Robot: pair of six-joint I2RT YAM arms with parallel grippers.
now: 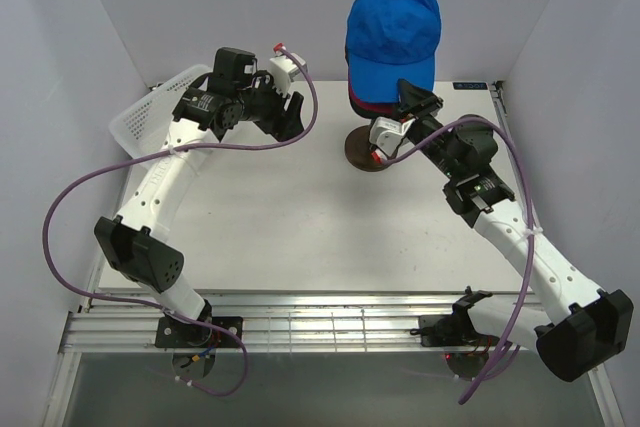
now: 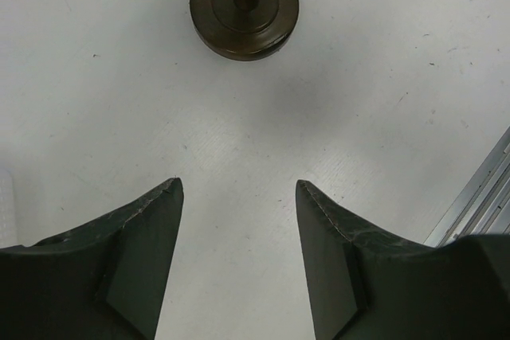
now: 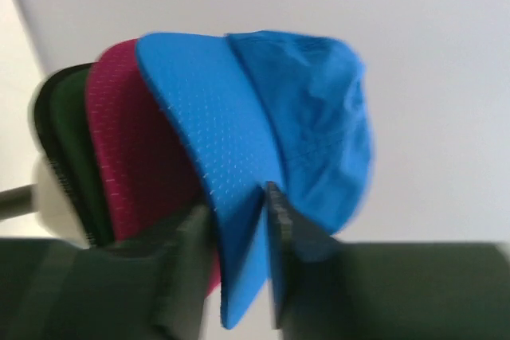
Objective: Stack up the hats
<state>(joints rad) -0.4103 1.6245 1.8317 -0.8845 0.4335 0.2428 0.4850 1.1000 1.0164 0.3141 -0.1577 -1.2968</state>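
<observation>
Your blue cap (image 1: 392,27) tops the pile at 1 o'clock on the table (image 1: 300,227), over the magenta cap (image 3: 135,149) and the dark green cap (image 3: 76,141) on the cream head (image 3: 54,201). Your right gripper (image 3: 237,209) straddles the blue brim from 5 o'clock. That view is blurred, so you cannot tell whether it pinches or has let go. Your left gripper (image 2: 239,185) hangs released and empty near 12 o'clock, facing the round stand (image 2: 245,7). The white basket (image 1: 150,117) lies at 10 o'clock.
</observation>
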